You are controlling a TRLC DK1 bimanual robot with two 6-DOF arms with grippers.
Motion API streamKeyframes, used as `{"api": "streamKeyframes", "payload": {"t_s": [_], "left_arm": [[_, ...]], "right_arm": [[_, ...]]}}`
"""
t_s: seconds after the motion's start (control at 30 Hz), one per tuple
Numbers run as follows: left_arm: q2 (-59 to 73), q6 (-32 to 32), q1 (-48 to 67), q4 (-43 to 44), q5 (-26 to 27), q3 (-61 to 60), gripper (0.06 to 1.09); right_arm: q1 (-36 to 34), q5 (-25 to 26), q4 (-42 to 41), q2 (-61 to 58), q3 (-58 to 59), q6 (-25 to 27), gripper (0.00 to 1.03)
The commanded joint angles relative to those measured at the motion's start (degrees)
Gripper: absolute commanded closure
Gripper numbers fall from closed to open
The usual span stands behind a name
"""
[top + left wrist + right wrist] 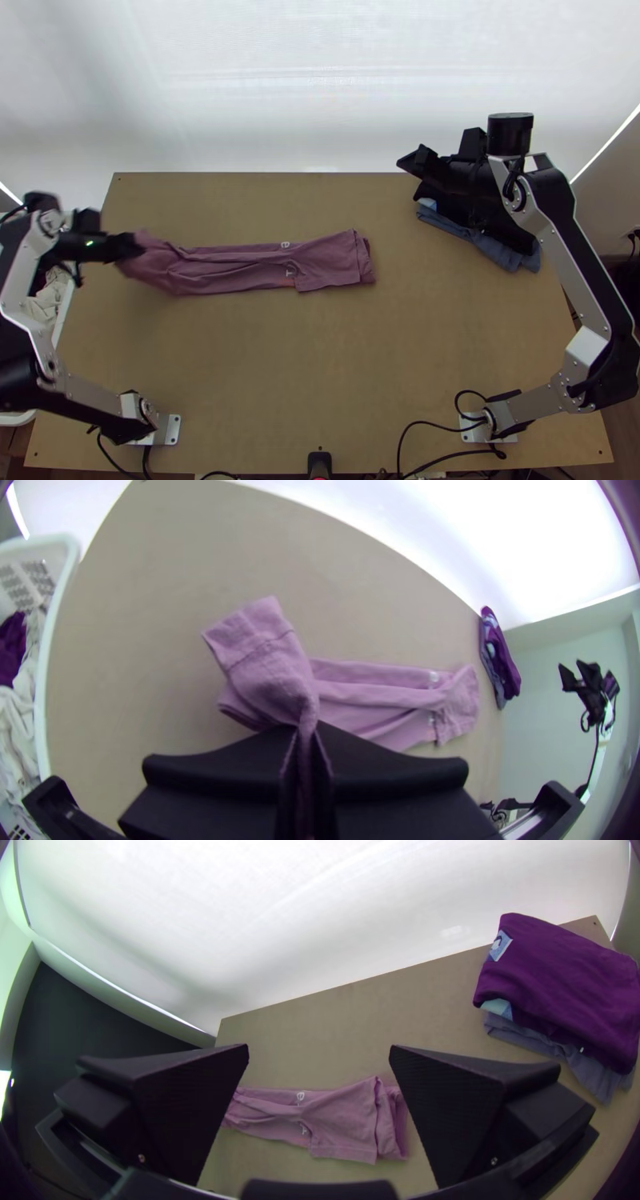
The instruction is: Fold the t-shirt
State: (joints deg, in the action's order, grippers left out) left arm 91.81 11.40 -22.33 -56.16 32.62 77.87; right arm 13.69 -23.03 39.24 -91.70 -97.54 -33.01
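On the left of the table [240, 360], my left gripper [307, 733] is closed on a pinch of shirt [328, 264]; I should fold it inward slowly, keeping the layers flat.

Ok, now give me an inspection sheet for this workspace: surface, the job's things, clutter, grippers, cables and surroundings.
Surface: light wooden table, no damage seen.
Job's things: pink shirt, lying in a long narrow strip, not finished; one end gathered in the left gripper.
Clutter: folded stack at the far right, purple on top; white basket of clothes beyond the left edge.
Grippers: left gripper shut on the shirt's left end; right gripper open, holding nothing.
Cables: black cables loop over the near edge by the right arm's base, away from the shirt.
Surroundings: white backdrop beyond the far edge; people, nothing seen.
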Motion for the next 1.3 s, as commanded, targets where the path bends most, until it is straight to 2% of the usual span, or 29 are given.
{"api": "streamKeyframes", "payload": {"t_s": [0.0,0.27,0.5,0.93,1.27], "left_arm": [[-4.9,-7.6,9.2,-1.2,1.3,2.1,1.05],[-2.7,-20.0,28.5,3.3,0.4,5.8,1.05],[4.1,-25.8,35.3,6.7,-1.2,10.8,1.05],[16.6,-32.8,45.8,7.3,-2.3,26.4,1.05],[25.3,-33.5,51.9,6.9,-3.2,34.4,1.05]], "right_arm": [[-0.5,-0.6,0.0,1.3,1.1,-0.8,0.04],[-2.0,-0.6,0.0,2.0,1.3,-0.4,0.04],[-3.8,-1.0,0.0,4.2,2.5,-0.4,0.04],[-8.2,-1.8,0.1,9.3,8.6,0.1,0.04],[-8.0,-1.8,0.0,10.4,9.6,-0.1,0.04]]}}
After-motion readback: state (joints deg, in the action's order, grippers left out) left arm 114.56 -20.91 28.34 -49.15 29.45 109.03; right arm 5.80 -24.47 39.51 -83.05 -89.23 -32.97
